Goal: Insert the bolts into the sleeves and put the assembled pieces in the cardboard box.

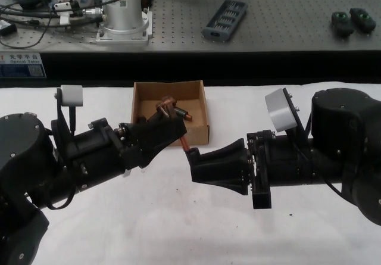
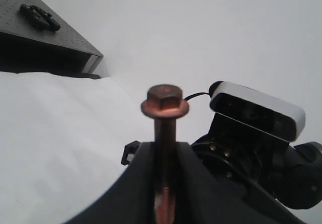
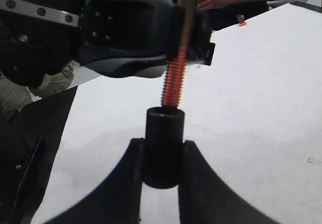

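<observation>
Across the lower half of the high view, the white-covered bench (image 1: 178,229) carries both of my arms, one entering from each side edge. In the upper centre of that frame sits the cardboard box (image 1: 200,135), open side up, with copper-coloured assembled pieces (image 1: 172,107) lying inside.

My left pincer (image 1: 178,131) sits just left of frame centre, overlapping the box's lower edge. Its fingers are closed to a narrow gap and clamp the shank of the bolt (image 2: 165,108). The bolt's hexagonal flanged head stands clear above the fingertips at the centre of the left wrist view.

My right pincer (image 1: 194,158) sits at the centre of the high view, just below and right of the left one, with the two sets of tips nearly meeting. Its fingers are closed on the sleeve (image 3: 164,143), a dark cylinder whose open mouth faces the bolt.

In the centre of the right wrist view, the bolt's threaded end reaches the sleeve's rim. Whether the thread has entered the bore I cannot tell.
</observation>
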You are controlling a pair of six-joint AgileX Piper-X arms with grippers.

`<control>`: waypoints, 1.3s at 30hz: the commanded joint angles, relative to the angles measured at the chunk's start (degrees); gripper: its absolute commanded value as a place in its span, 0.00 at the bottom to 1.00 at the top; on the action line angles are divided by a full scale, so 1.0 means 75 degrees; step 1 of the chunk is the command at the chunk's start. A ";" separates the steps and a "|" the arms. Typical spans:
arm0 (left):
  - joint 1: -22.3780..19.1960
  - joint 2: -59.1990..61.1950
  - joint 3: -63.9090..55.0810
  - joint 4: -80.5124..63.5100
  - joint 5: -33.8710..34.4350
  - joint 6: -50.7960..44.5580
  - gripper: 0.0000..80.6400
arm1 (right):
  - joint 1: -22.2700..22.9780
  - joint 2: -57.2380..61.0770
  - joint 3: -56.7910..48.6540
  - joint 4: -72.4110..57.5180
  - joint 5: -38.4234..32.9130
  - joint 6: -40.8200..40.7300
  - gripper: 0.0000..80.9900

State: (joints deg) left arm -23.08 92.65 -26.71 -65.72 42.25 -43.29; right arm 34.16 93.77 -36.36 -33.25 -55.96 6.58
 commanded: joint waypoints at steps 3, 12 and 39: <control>-0.0001 -0.0046 -0.0075 -0.0006 0.0095 0.0142 0.01 | 0.0000 0.0007 -0.0094 -0.0246 -0.0037 0.0204 0.05; -0.0001 -0.0046 -0.0075 -0.0149 0.0287 0.0125 0.01 | -0.0001 0.0007 -0.0094 -0.0246 -0.0037 0.0328 0.05; -0.0001 -0.0046 -0.0075 0.0247 0.0691 0.0132 0.01 | 0.0089 0.0007 -0.0094 -0.1041 -0.0158 0.0867 0.05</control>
State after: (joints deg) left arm -22.89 92.51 -27.08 -64.88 46.69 -42.97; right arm 34.73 93.94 -36.36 -34.85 -56.43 9.58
